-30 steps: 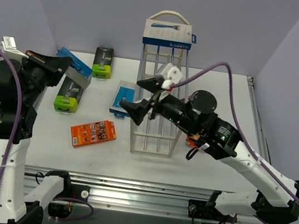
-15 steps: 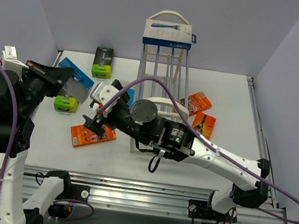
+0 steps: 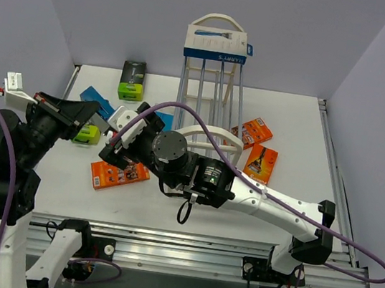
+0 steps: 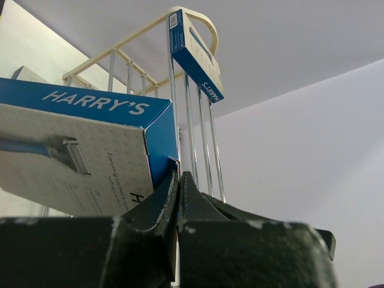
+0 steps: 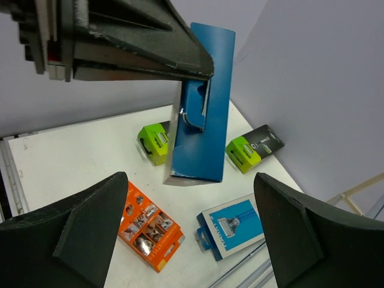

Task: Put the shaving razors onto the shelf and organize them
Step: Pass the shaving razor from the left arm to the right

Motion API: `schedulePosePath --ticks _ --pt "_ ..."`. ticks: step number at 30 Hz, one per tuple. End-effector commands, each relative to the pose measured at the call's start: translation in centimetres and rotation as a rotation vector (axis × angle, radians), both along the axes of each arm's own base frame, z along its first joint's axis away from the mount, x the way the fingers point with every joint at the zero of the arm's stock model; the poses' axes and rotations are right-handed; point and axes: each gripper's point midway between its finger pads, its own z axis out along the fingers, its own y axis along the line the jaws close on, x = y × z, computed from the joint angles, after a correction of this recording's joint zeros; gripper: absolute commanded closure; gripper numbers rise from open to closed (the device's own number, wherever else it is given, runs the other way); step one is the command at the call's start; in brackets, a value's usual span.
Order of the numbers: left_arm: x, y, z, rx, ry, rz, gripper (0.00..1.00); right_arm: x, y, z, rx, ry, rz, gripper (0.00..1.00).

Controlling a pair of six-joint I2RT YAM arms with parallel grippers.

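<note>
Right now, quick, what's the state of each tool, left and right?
Left tool: closed, holding a blue HARRY'S box by its hang tab.
Right tool: open, holding nothing.

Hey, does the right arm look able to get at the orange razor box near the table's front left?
Probably yes. The right claw hangs open well above that orange razor box, which lies flat with nothing on it. The HARRY'S box in the left claw sits higher.

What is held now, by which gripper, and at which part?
The left gripper pinches the blue HARRY'S box at one end, by the hang tab; the right gripper holds nothing.
</note>
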Motion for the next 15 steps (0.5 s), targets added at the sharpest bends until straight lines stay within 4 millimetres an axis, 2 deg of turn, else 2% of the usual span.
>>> schedulePosePath --ticks 1,9,11,13,15 --pt "-0.9 -0.6 0.9 0.005 -0.044 -0.032 0.98 0.8 -0.1 3.0 0.082 -0.049 -0.07 0.19" --pt "-1.3 -1.5 0.9 -0.014 -0.054 -0.083 0.98 0.8 1.7 2.0 0.057 -0.049 -0.045 0.18" --pt "-1.5 -1.5 1.0 -0.011 -0.058 -0.083 0.98 0.8 2.1 1.7 0.056 -0.049 -0.039 0.25" --pt "-1.9 -2.1 1.1 -0.011 -0.06 -0.115 0.98 0.9 2.3 1.5 0.059 -0.044 -0.038 0.38" --pt "-1.9 -2.2 1.3 -0.011 -0.064 -0.118 0.98 1.0 2.5 1.6 0.065 -0.041 -0.039 0.45"
